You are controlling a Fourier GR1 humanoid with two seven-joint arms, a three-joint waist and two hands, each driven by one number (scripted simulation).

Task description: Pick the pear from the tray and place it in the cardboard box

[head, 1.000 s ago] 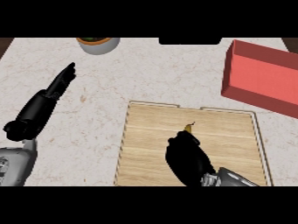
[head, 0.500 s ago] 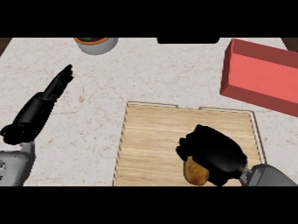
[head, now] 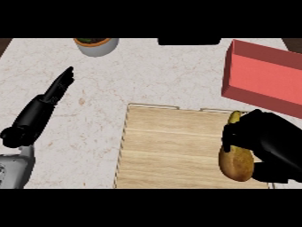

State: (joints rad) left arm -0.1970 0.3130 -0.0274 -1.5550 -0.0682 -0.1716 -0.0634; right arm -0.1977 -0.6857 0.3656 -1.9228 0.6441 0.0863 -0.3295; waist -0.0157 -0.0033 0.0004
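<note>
Holding the pear [head: 236,162]: your right hand [head: 271,144] is curled round it above the tray [head: 169,146], at 4 o'clock. Pickup looks done; carrying to the red box [head: 274,77] at 2 o'clock remains. Left hand [head: 48,99] rests with fingers straight, 9 o'clock. Box's far end is cut off.

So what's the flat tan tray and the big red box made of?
The flat tan tray looks like pale wood with a matte finish: plank lines and grain run across it. The big red box looks like plain matte cardboard with thin walls, though its smooth colour leaves that open.
</note>
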